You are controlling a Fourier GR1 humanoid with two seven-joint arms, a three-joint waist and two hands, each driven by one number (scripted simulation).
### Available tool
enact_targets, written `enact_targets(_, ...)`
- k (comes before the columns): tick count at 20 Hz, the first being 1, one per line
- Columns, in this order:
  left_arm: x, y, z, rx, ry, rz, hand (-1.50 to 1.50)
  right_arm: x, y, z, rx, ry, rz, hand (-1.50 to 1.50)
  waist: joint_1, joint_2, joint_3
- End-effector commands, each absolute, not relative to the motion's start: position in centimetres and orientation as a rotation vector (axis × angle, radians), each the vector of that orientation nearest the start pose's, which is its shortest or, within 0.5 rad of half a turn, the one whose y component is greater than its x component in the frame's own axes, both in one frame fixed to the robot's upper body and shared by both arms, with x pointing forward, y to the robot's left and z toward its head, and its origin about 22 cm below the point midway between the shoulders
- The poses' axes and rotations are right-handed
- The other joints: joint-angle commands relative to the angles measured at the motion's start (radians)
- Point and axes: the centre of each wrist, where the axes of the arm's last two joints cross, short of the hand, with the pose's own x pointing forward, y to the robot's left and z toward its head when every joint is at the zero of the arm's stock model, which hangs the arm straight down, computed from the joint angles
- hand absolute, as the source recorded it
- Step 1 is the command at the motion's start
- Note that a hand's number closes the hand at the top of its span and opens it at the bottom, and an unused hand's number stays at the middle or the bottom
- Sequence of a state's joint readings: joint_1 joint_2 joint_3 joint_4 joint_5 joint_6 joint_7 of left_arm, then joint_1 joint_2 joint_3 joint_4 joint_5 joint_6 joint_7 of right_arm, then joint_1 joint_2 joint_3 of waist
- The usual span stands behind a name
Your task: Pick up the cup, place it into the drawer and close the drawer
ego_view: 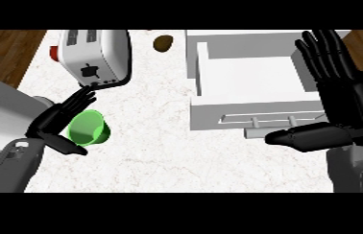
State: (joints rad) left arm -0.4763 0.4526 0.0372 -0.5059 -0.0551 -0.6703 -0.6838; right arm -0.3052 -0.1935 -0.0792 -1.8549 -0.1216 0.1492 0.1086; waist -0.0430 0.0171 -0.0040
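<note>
A green cup (pixel 89 128) stands on the white counter at the left, its open mouth facing up. My left hand (pixel 56 120) is right beside it on its left, fingers straight and spread, thumb low by the cup's near side; nothing is curled round the cup. The white drawer (pixel 248 82) stands pulled open at the upper right, its inside bare, with a handle (pixel 273 119) on its front panel. My right hand (pixel 333 91) is raised over the drawer's right side, fingers straight and pointing away, thumb stretched left near the handle.
A white toaster (pixel 96 55) stands at the back left, just beyond my left hand. A small brown object (pixel 162 43) lies at the back between toaster and drawer. Wooden floor (pixel 18 53) shows past the counter's left edge. Bare marble counter (pixel 156 132) spreads across the middle.
</note>
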Motion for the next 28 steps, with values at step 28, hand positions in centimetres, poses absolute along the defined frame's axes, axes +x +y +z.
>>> enact_targets(28, 30.1, 32.0, -10.5, -0.724, -1.545, -0.416, -1.5, 27.8, -25.2, 15.4, 0.103, -2.013, 0.287, -1.5, -0.026, 0.014, -0.005)
